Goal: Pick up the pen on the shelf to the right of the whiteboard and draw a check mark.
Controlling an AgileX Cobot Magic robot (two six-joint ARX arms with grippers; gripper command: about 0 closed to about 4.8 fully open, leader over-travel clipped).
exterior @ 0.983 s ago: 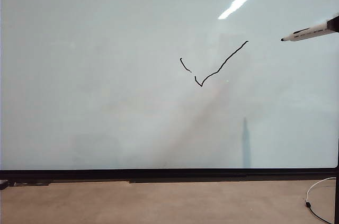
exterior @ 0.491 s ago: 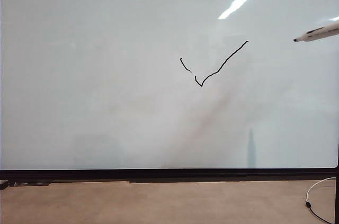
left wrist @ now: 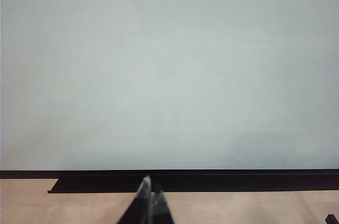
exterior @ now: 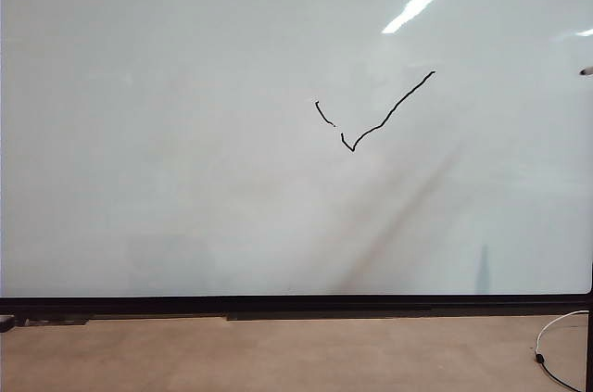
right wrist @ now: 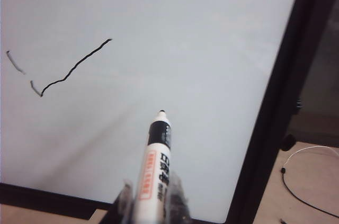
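Exterior view: the whiteboard fills nearly the whole frame, glossy pale grey-white, thin black frame along its lower edge. Tan floor below it. A thin white cable lies on the floor near the board's lower right corner.

The check mark sits on the board, right of centre and in the upper half. Black line; short stroke is broken by a gap, long stroke slants up to the right. The same mark shows in the right wrist view, towards the board's middle, well apart from the pen tip.

The pen: white barrel with red-and-black print, dark collar and tip. It is held in the right gripper, whose two fingers are clamped on the lower barrel, one on each side. The tip points towards the whiteboard, near its right edge; whether it touches the surface cannot be told. In the exterior view only the pen's dark tip shows, at the right edge of the frame, level with the top of the long stroke; the gripper itself is out of that frame.

Left gripper: fingers pressed together, nothing between them. It sits low in front of the whiteboard's lower edge, over the floor, apart from the board.
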